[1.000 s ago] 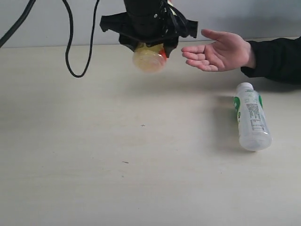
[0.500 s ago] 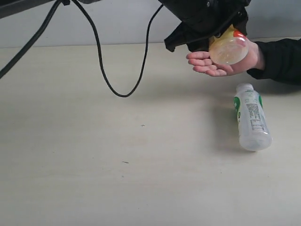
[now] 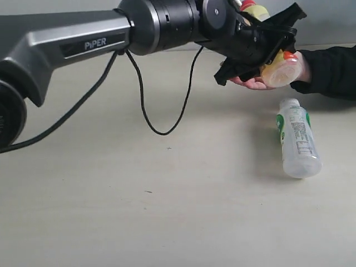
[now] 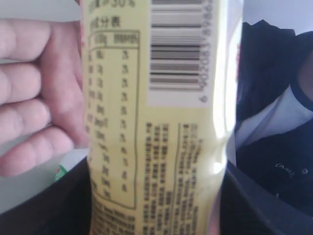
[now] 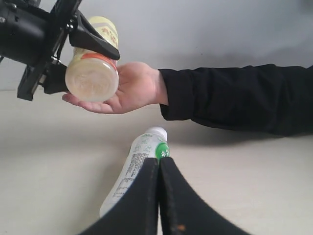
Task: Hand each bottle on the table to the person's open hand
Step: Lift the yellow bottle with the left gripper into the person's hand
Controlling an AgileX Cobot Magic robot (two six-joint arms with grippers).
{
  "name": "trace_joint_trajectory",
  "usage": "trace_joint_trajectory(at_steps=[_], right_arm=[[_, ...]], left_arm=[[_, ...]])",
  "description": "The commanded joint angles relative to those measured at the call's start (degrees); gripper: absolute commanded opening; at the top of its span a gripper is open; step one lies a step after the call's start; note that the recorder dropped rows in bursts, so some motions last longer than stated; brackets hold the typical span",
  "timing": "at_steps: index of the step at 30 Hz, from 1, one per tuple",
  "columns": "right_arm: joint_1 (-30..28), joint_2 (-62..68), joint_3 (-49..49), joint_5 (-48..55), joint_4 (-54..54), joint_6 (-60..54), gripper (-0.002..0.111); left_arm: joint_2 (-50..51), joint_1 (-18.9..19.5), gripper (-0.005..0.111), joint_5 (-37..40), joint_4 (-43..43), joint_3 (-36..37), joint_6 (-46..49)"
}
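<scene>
My left gripper (image 3: pixel 268 49) reaches across to the right and is shut on the yellow bottle with a red cap (image 3: pixel 281 70). Its side is at the palm of the person's open hand (image 3: pixel 251 83). In the left wrist view the yellow bottle (image 4: pixel 156 122) fills the space between the fingers, with the person's fingers (image 4: pixel 34 98) beside it. The milky-white bottle with a green-white label (image 3: pixel 297 142) lies on the table (image 3: pixel 139 194) below the hand. My right gripper (image 5: pixel 159 161) is shut and empty, well away from the milky-white bottle (image 5: pixel 132 174). The two clear bottles are out of view.
A black cable (image 3: pixel 161 130) hangs from the left arm in a loop just above the table's middle. The person's black sleeve (image 3: pixel 331 72) lies along the far right edge of the table. A grey wall stands behind.
My left gripper has carried the yellow bottle from the upper middle rightward and down onto the person's palm. The arm now stretches across the view. The milky-white bottle has not moved.
</scene>
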Motion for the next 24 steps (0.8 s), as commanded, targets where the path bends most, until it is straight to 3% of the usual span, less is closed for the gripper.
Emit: trace_joint_trajectory(at_steps=[1,6,9,11,17,18,24], right_arm=[[0.1,0.0,0.3,-0.5,0.1,0.0,0.0],[0.1,0.0,0.3,-0.5,0.1,0.0,0.0],[0.1,0.0,0.3,-0.5,0.1,0.0,0.0],[0.1,0.0,0.3,-0.5,0.1,0.0,0.0],[0.1,0.0,0.3,-0.5,0.1,0.0,0.0],[0.1,0.0,0.3,-0.5,0.1,0.0,0.0],[0.1,0.0,0.3,-0.5,0.1,0.0,0.0]], left_arm=[[2.3,0.1,0.0,-4.4,-2.7,-0.2,-0.3],[4.1,0.6,0.0,-5.5,-3.3,-0.2,-0.4],[4.4,0.9,0.01,-5.5,-3.3,-0.2,-0.2],[4.4,1.1,0.028,-5.5,-3.3,-0.2,-0.1],[4.4,1.1,0.101,-5.5,-3.3,-0.2,-0.1],[4.4,1.1,0.105,-5.4,-3.3,-0.2,-0.1],[3.3,1.1,0.101,-2.1,-3.2,-0.2,2.0]])
